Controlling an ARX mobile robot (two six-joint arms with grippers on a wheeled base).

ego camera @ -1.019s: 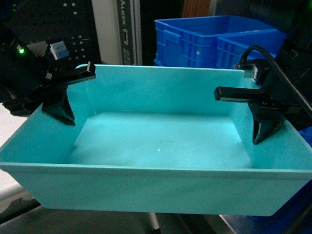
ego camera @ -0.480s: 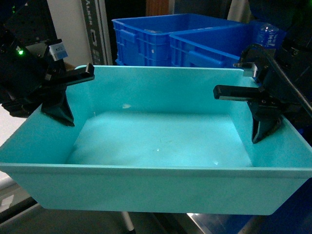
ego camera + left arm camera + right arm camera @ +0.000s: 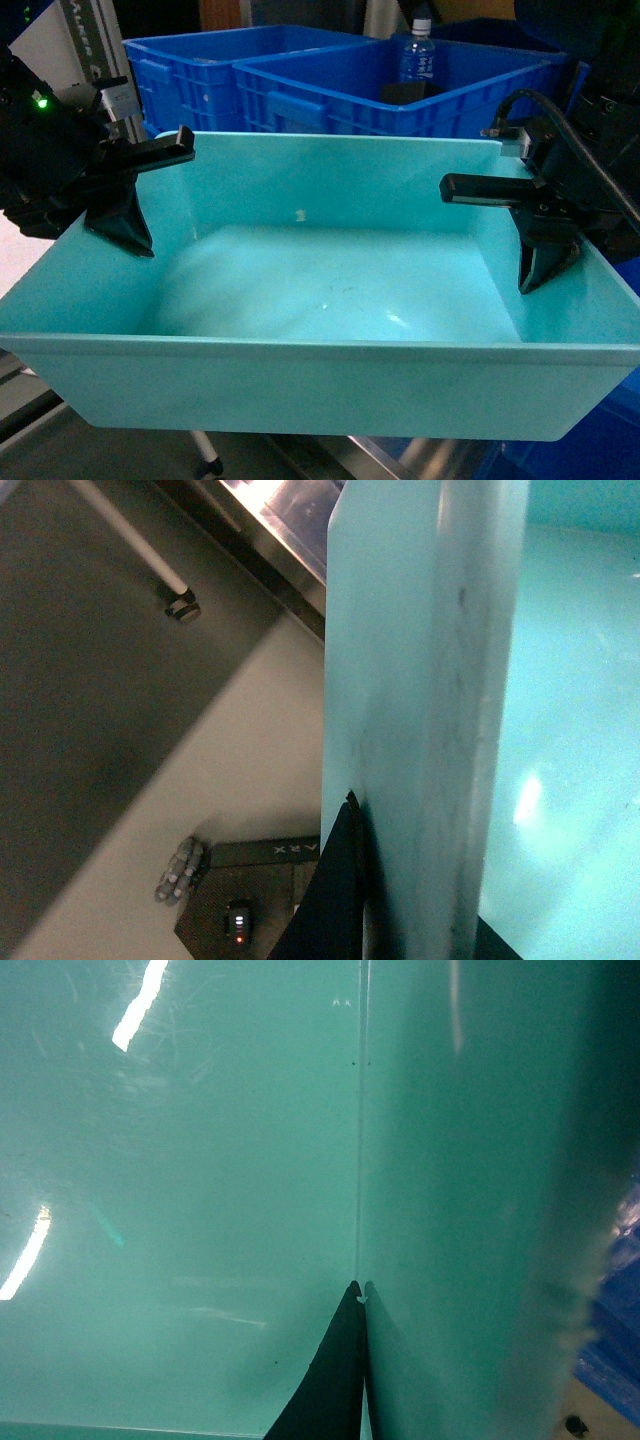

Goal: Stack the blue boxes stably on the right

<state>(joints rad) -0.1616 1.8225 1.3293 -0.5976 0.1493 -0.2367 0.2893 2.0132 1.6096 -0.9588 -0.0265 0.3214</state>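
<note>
In the head view we see the light turquoise-blue, smooth plastic tub [image 3: 320, 300], rectangular with sloping walls and a rounded rim, filling most of the frame and held up between the two arms, its open side up and nothing inside it. The left gripper [image 3: 122, 205] sits on the tub's left short wall, one black finger [image 3: 125, 225] pressed against the inner face, so its jaws are closed onto that wall. The right gripper [image 3: 545, 240] sits on the right short wall in the same manner, one black finger [image 3: 545, 262] lying against the inner face, jaws closed onto the wall. Behind the tub stand royal-blue ribbed plastic crates [image 3: 300, 85]; in one of them a clear plastic bottle with a blue label [image 3: 417, 58] stands upright. In the left wrist view we see the tub's left wall [image 3: 425, 710] edge-on, running up the frame, with a black finger [image 3: 335, 900] flat against its outer side; below lie a pale floor [image 3: 200, 780] and a metal leg with a foot [image 3: 175, 595]. In the right wrist view we see the tub's inner surface [image 3: 180, 1190] filling the frame, with a black finger [image 3: 325, 1380] touching the wall at the bottom edge.
</note>
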